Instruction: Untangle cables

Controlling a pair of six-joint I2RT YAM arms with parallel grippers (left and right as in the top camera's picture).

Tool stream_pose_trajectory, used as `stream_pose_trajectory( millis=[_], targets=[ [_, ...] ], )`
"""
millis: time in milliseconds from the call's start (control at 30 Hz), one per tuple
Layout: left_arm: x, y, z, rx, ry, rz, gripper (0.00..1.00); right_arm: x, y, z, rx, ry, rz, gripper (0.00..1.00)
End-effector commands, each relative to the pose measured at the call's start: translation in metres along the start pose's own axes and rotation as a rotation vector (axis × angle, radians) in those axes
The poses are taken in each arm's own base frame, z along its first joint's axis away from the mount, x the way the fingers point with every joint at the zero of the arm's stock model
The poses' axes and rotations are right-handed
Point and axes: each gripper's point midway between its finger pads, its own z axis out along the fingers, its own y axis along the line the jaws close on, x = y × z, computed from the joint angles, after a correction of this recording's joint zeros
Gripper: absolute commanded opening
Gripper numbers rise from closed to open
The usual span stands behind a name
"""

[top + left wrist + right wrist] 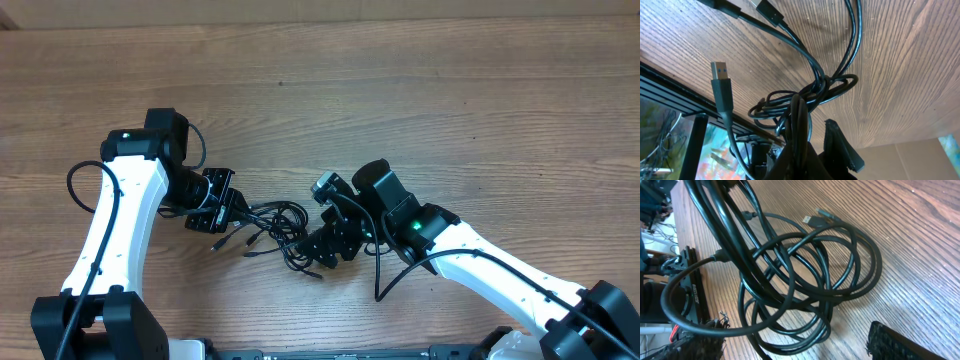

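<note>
Wooden table [420, 90], tangled cables [283, 213], left hand [226, 206] gripping

Both arms bend inward toward each other; left gripper [230, 211] clamps cables [277, 224], right gripper [322, 252] spread wide.

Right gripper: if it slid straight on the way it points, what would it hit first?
Most likely the cables: their tangled loops hang from the left gripper, straight ahead of the right gripper and its open fingers. How close they are is unclear.
</note>
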Motion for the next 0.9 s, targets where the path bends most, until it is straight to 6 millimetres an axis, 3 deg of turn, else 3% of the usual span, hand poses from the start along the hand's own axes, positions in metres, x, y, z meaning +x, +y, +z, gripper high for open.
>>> stream_pose_trajectory(
  millis=[0,333,533,767,867],
  targets=[
    [0.005,-0.005,-0.002,0.014,0.031,-0.052,0.04,-0.012,0.011,-0.002,-0.056,-0.034,-0.03,0.89],
    [0.004,-0.005,-0.002,0.01,0.024,-0.207,0.04,-0.024,0.02,-0.006,-0.095,-0.086,-0.185,0.84],
    [0.002,-0.004,-0.001,0.008,0.01,-0.22,0.04,-0.048,0.027,-0.013,-0.095,-0.181,-0.25,0.83],
    [-0.013,-0.002,-0.002,-0.001,-0.075,-0.218,0.04,-0.077,0.035,-0.023,-0.12,-0.295,-0.183,0.82],
    [-0.018,0.0,-0.002,-0.008,-0.107,-0.243,0.04,-0.094,0.054,-0.034,-0.2,-0.366,-0.204,0.82]
  ],
)
